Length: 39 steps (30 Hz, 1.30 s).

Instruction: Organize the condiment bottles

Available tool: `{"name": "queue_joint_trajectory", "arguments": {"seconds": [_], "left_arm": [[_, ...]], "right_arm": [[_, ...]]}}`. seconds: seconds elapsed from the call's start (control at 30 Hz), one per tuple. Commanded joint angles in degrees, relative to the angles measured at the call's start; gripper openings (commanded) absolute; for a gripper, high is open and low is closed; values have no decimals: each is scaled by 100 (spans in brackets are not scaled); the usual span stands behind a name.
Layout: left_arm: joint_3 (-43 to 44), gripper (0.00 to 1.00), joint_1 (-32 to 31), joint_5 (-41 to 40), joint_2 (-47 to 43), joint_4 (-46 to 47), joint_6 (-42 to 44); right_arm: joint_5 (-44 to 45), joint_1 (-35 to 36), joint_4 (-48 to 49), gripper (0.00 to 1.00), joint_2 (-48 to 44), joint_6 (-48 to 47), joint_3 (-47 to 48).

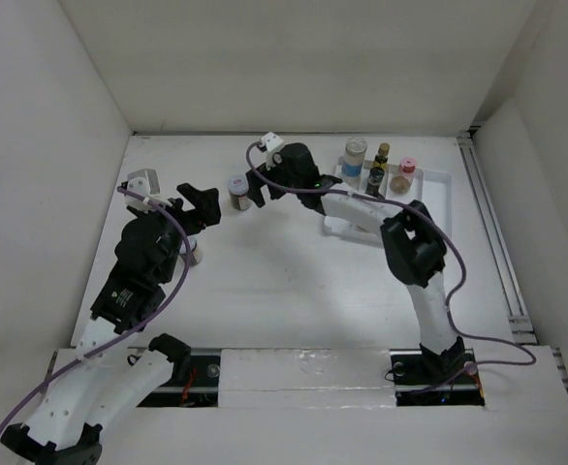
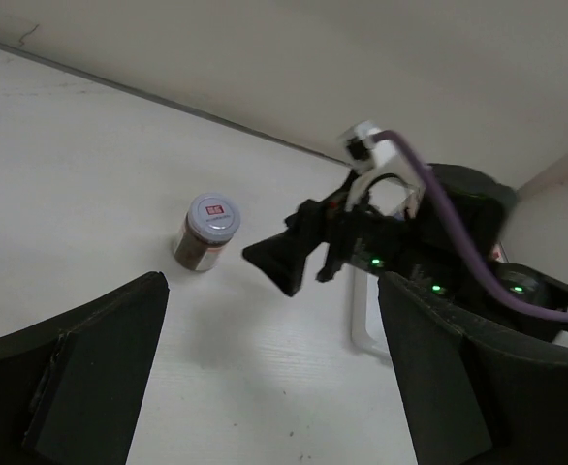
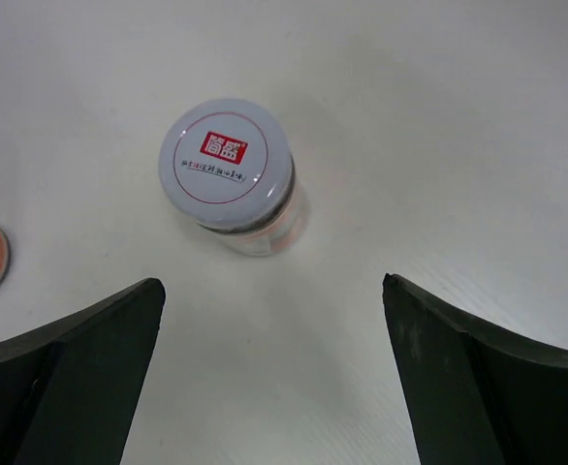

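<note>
Step in hand, as I read it: R arm to pick the red-white-topped jar [image 3: 228, 167]. Jar stands upright on the bare table [image 1: 294, 281], left of the white ridged tray [image 1: 431, 194] and well apart from it. Right gripper [image 1: 254, 191]: jaws wide, empty. Jar is just ahead of the fingertips [image 3: 119, 329], roughly centred on the gap, not yet between them. Left gripper [image 1: 201, 205]: also wide, empty, near the jar on its other side.

Doing it well:
- Push fwd until the pads sit either side of the glass body, then close below the lid, not on the lid.
- Keep it centred. Jar looks small and light, so a one-sided touch would prob skid or tip it.
- Lift straight up before swinging toward the tray.

Room:
- Open table around the jar, back wall not close.
- L gripper is the nearest obstacle and best kept off.
- Tray's far part holds the blue-labelled bottle [image 1: 355, 158], slim amber bottle [image 1: 382, 155], pink-capped jar [image 1: 407, 168], small dark-capped bottle [image 1: 375, 177] and a low jar [image 1: 399, 183].
- Near part holds a jar, mostly hidden under the R forearm. Tray rim needs clearing on entry.
- Orange-brown bit at the left edge of the right wrist view is too cropped to name.
</note>
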Motion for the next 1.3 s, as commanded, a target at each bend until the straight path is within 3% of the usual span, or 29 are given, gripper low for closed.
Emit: {"name": "queue_joint_trajectory", "arguments": {"seconds": [0.0,0.33,0.4,0.43,0.47,0.53,0.57,0.8,0.93,1.0,1.17,1.27], "left_arm": [[30,86,37,33,-34,170,-23],[30,86,37,138,-34,223,-23],[30,86,37,199,-34,223,-23],[30,86,37,252,-34,223,-23],[30,86,37,253,-34,223,-23],[30,86,37,253,-34,223,-23],[30,86,37,253,-34,223,-23],[30,86,37,305,-34,223,-23],[30,86,37,305,-34,223,-23],[-23,86,37,305,-34,275,-23],[-23,86,37,305,19,276,-23],[-23,86,37,305,19,276,-23]], "right_arm": [[-379,111,-418,100,663,-57,1153],[-274,313,-929,100,2389,92,3317],[-178,313,-929,96,2661,232,3538],[-116,366,-929,92,2723,233,3626],[-116,366,-929,79,2776,233,3688],[-116,366,-929,67,2777,285,3689],[-116,366,-877,54,2777,285,3549],[-441,366,633,51,381,470,1190],[-502,174,1636,51,-2041,470,-340],[-380,-38,1822,51,-2748,470,-870],[436,-1214,1674,51,-4777,733,-2625],[1166,-2005,1383,51,-5492,918,-3567]]}}
